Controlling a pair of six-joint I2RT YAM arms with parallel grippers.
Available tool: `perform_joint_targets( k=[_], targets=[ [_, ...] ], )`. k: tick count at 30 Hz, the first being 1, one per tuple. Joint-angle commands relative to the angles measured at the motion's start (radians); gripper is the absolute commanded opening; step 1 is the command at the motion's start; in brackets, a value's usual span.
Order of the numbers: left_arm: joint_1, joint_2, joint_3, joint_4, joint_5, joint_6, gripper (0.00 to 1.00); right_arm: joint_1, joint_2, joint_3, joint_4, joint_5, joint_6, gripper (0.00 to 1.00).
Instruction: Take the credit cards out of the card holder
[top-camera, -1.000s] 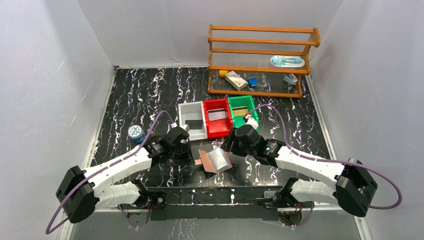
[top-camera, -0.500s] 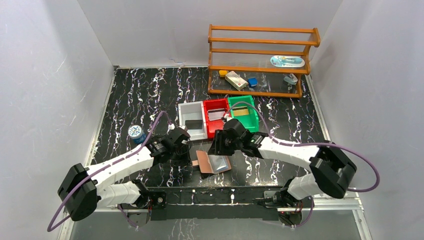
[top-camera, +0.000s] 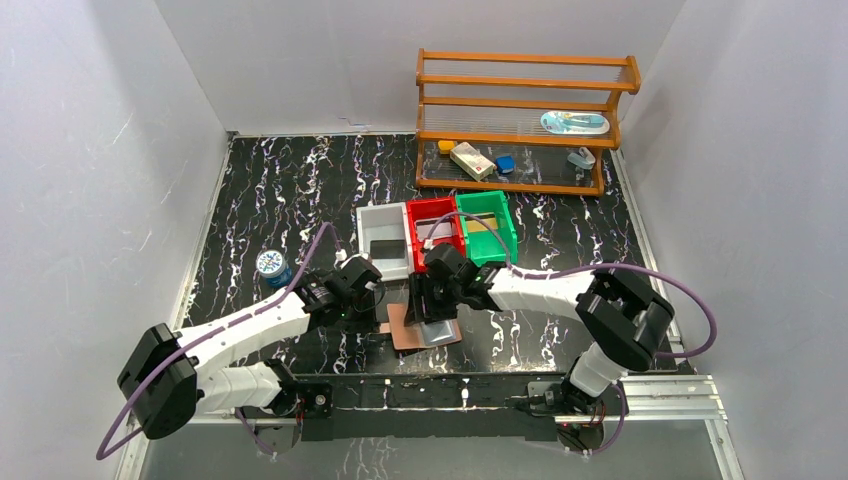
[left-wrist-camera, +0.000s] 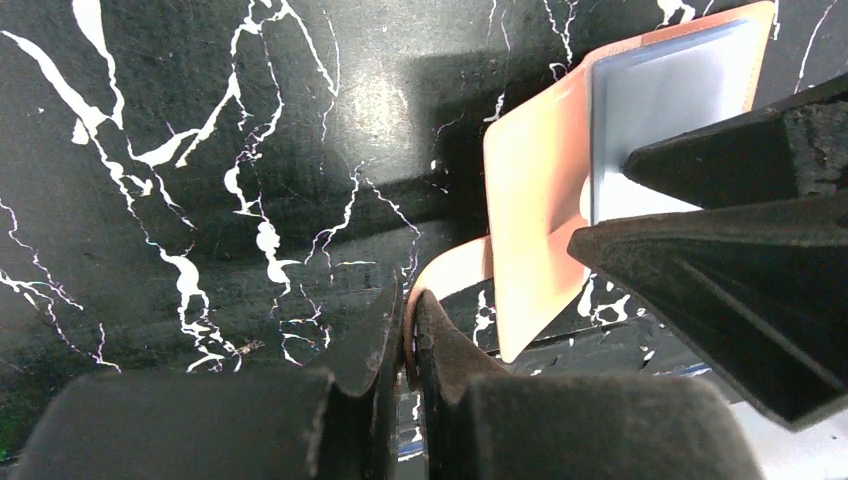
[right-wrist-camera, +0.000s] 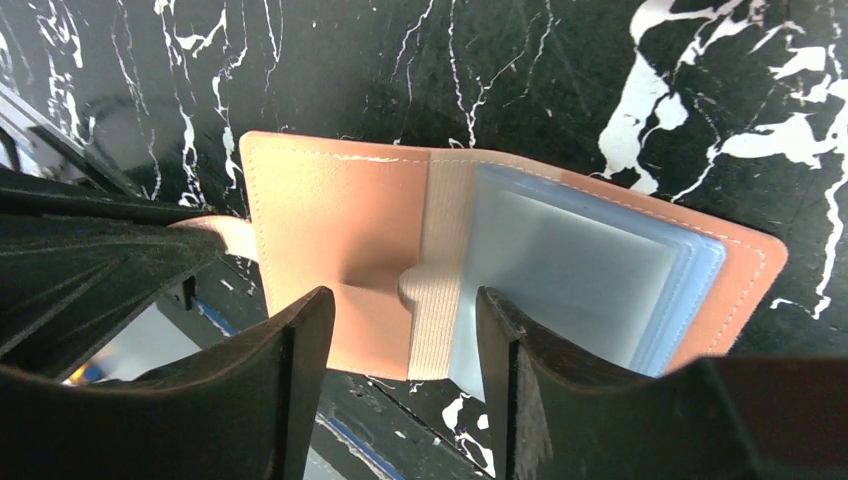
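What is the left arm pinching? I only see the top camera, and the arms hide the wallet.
Observer: The left wrist camera shows the left jaws shut on the card holder's small strap tab.
Operator: Is the other arm grabbing too?
Observer: No. In the right wrist camera the right jaws stand open, straddling the pale elastic band.
Operator: Where are the cards?
Observer: The light blue pockets fill the half right of that band; separate cards I cannot make out.
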Motion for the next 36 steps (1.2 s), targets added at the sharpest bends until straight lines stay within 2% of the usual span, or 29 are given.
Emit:
perform_joint_targets(
  k=[1,7,8,10,12,16,24,30,36],
  targets=[
    [-0.002,0.000,0.019,-0.056,-0.061,-0.007,0.00,0.034,0.027,0.036,-0.128,0.115,-0.063,0.65],
    [-0.002,0.017,0.018,-0.074,-0.083,-0.029,0.03,0.113,0.116,0.132,-0.303,0.331,-0.063,0.67],
    [-0.002,0.016,0.016,-0.076,-0.085,-0.034,0.06,0.123,0.133,0.144,-0.322,0.357,-0.058,0.67],
    [-0.001,0.013,0.013,-0.089,-0.097,-0.048,0.22,0.144,0.174,0.169,-0.356,0.404,-0.047,0.67],
    [-0.002,0.007,0.013,-0.104,-0.113,-0.059,0.34,0.166,0.210,0.192,-0.385,0.444,-0.031,0.67],
    [-0.002,-0.023,0.014,-0.136,-0.145,-0.075,0.44,0.187,0.260,0.208,-0.415,0.480,0.009,0.68],
    [-0.002,-0.058,-0.006,-0.118,-0.139,-0.081,0.50,0.187,0.221,0.193,-0.301,0.386,-0.003,0.73],
    [-0.002,-0.057,-0.039,-0.003,-0.046,-0.070,0.50,0.179,0.184,0.201,-0.242,0.327,0.015,0.73],
    [-0.002,-0.026,-0.140,0.159,0.041,-0.149,0.47,0.171,0.181,0.166,-0.200,0.301,0.040,0.72]
  ],
)
